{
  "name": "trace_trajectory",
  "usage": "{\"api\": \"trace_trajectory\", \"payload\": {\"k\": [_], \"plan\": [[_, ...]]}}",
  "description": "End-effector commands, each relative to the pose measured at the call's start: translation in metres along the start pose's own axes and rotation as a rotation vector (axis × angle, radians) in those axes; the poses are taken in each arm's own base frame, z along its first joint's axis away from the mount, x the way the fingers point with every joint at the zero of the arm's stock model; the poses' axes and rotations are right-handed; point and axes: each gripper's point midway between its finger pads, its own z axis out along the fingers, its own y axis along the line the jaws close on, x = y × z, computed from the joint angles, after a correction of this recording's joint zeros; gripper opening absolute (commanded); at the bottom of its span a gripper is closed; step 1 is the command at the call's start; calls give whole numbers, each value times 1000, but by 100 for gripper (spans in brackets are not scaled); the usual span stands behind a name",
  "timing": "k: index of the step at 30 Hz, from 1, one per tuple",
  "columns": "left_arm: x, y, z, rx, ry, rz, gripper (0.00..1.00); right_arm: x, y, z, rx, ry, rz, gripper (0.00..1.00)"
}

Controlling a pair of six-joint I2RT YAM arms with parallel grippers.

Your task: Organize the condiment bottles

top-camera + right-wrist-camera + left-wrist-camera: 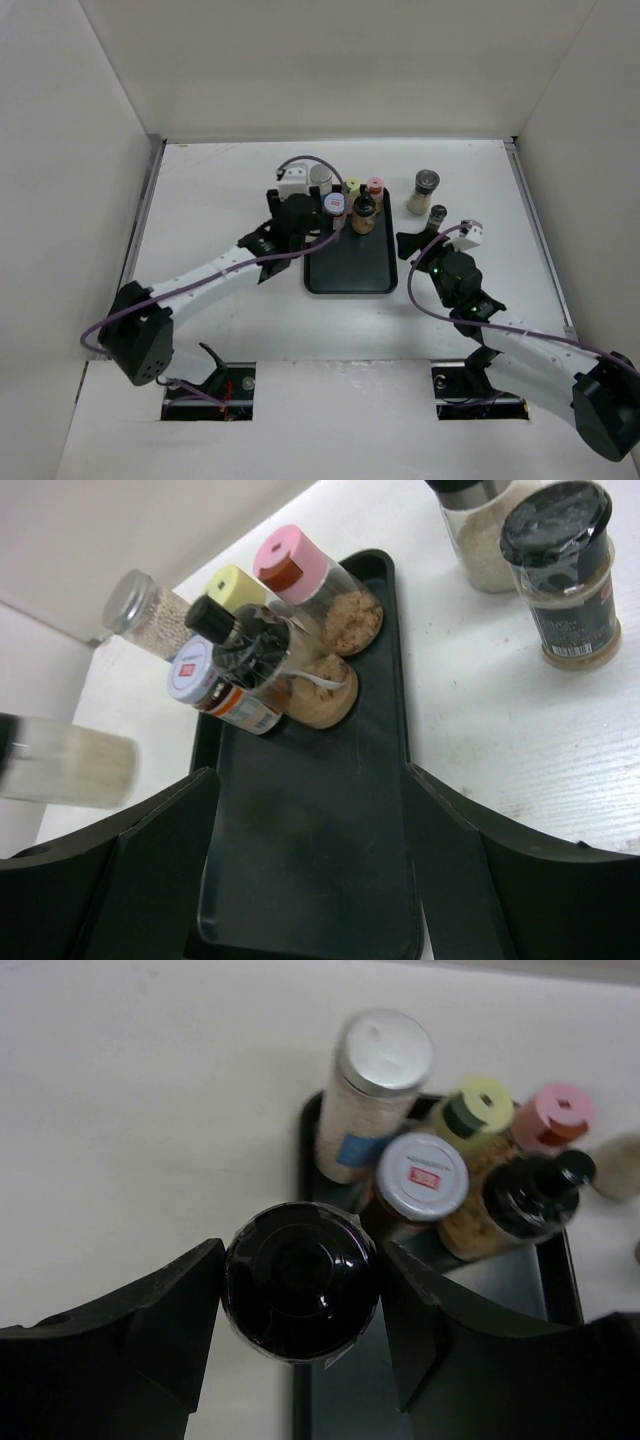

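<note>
The left end effector (302, 1265) grips a black-capped bottle (300, 1285), one finger pressed to each side of the cap, holding it at the left rim of the black tray (300, 880). From the right wrist camera the held bottle shows only as a pale blur left of the tray.

Five condiment bottles stand clustered at the tray's far end: a silver-capped shaker (375, 1090) at the far left corner, a yellow-capped bottle (478, 1110) and a pink-capped bottle (555, 1115) beside it along the far edge, and in front of them a white-lidded jar (420, 1175) touching a dark-nozzled bottle (525, 1200). The near half of the tray is bare.

The right end effector (308, 775) hangs by the tray's right edge with its fingers spread wide and nothing between them. Two more stand on the white table (220, 190) right of the tray: a black-lidded jar (563, 575) and, just behind it, a grey-capped jar (426, 190).
</note>
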Motion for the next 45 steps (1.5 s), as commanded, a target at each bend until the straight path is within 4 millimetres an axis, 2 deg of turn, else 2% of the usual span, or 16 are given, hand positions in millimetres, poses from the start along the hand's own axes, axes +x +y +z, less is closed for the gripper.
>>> {"api": "trace_trajectory", "payload": {"k": [1, 5, 10, 15, 21, 24, 28, 34, 37, 40, 42, 45], "plan": [[-16, -59, 2, 126, -49, -56, 34, -30, 18, -1, -47, -95, 40, 79], [-6, -103, 8, 212, -37, -46, 34, -32, 19, -4, -49, -104, 44, 79], [11, -137, 24, 258, -6, -20, 34, -33, 15, -4, -41, -109, 49, 80], [29, -151, 42, 262, 13, -2, 35, -33, 15, -4, -40, -108, 50, 80], [42, -149, 55, 235, 20, 32, 40, -34, 15, -4, -41, -111, 53, 81], [48, -148, 57, 231, 31, 49, 48, -33, 14, -3, -38, -110, 51, 81], [47, -146, 53, 231, 30, 50, 69, -34, 14, -3, -37, -111, 50, 82], [15, -141, 23, 269, -21, 7, 98, -35, 14, -3, -36, -115, 47, 83], [-2, -133, 7, 283, -52, -20, 100, -35, 15, -4, -39, -116, 42, 84], [-22, -109, -9, 279, -129, -92, 100, -37, 14, -3, -30, -121, 31, 81], [-33, -79, -15, 239, -198, -155, 100, -37, 12, -2, -19, -125, 24, 76], [-32, -7, -11, 38, -270, -239, 100, -39, 10, 2, 3, -134, 15, 62]]}}
